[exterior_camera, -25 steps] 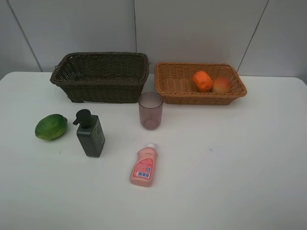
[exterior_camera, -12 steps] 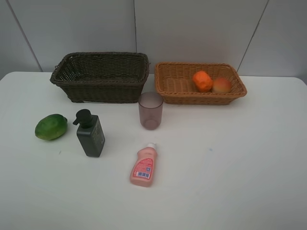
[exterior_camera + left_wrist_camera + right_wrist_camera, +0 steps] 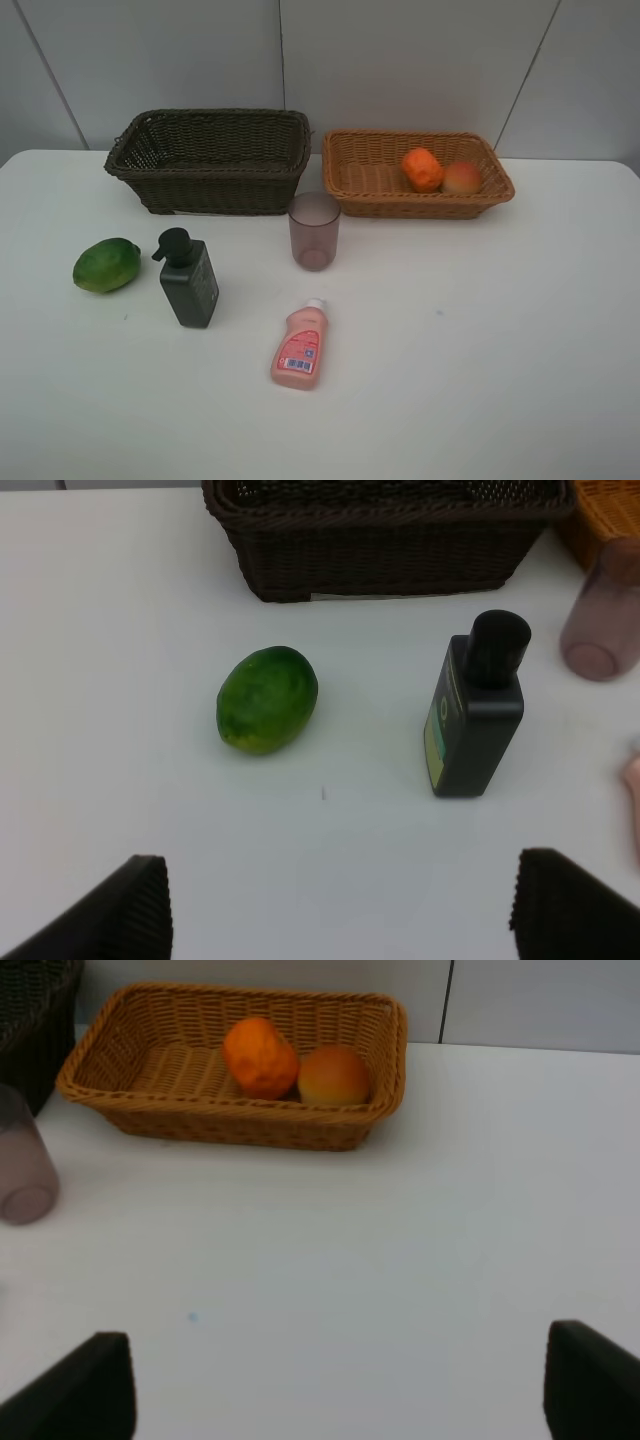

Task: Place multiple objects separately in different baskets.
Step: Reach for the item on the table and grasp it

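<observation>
The dark brown basket (image 3: 215, 192) stands empty at the back left. Beside it the light tan basket (image 3: 420, 208) holds an orange (image 3: 422, 169) and a peach (image 3: 461, 178). On the table lie a green fruit (image 3: 106, 265), an upright dark green pump bottle (image 3: 189, 280), a mauve cup (image 3: 314, 231) and a pink bottle (image 3: 300, 346) on its side. Neither gripper shows in the exterior view. My left gripper (image 3: 345, 920) is open above the table, short of the fruit (image 3: 266, 699) and pump bottle (image 3: 474, 710). My right gripper (image 3: 335, 1390) is open, short of the tan basket (image 3: 230, 1125).
The white table (image 3: 500, 350) runs back to a grey panelled wall behind the baskets. The cup (image 3: 22, 1170) shows at the edge of the right wrist view.
</observation>
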`<state>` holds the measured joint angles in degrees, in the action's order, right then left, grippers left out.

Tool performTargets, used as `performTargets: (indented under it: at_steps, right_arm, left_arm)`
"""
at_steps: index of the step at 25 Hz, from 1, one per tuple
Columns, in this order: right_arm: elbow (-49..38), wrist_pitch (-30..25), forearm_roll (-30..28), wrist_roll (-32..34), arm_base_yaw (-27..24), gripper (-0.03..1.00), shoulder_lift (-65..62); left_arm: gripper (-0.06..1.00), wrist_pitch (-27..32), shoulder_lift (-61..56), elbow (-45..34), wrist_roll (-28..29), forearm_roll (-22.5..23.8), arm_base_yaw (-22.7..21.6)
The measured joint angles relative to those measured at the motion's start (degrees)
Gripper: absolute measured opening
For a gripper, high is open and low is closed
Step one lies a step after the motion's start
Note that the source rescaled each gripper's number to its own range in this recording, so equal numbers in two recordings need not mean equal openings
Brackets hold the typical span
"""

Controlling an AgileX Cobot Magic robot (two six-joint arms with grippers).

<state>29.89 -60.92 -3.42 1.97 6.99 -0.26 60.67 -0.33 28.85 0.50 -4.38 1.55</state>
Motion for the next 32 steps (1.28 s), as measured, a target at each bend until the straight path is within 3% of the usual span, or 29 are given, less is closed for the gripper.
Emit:
performTargets:
  at_steps: [27, 32]
  right_arm:
    - [0.0, 0.0, 0.0, 0.0, 0.0, 0.66, 0.0]
    - [0.0, 0.0, 0.0, 0.0, 0.0, 0.66, 0.0]
  left_arm:
    - [0.89, 0.0, 0.0, 0.0, 0.0, 0.0, 0.0]
    - [0.89, -1.38, 5.55, 2.02, 0.0, -4.07, 0.0]
